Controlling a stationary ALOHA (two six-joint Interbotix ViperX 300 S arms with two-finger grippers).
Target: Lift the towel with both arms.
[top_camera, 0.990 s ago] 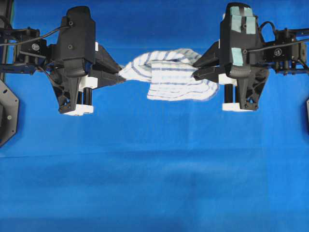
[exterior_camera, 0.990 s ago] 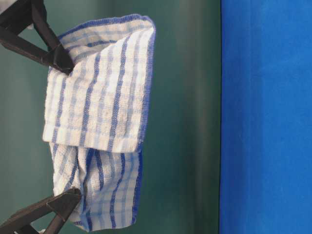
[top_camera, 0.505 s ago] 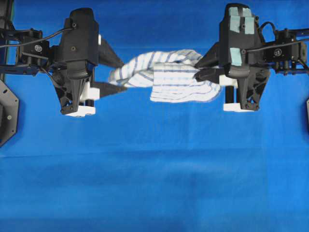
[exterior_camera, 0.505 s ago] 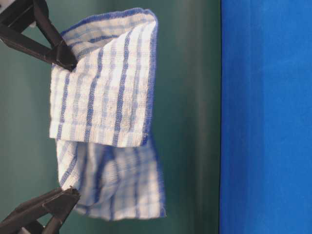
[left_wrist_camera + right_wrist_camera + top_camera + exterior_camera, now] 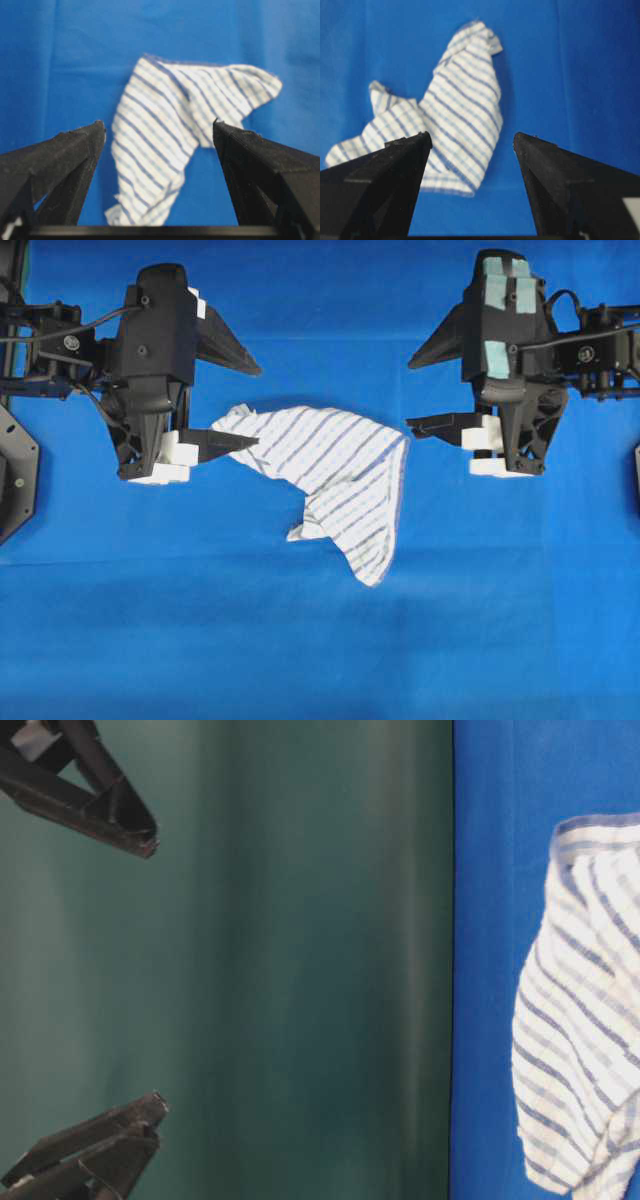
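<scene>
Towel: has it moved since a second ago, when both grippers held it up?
Yes. The towel has dropped from between the open left gripper and open right gripper onto the blue table cloth, lying crumpled below them.

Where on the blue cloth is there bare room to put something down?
The whole near stretch of the blue table cloth below the towel is bare. Crowded: the band between the left gripper and right gripper, where the towel lies.
</scene>
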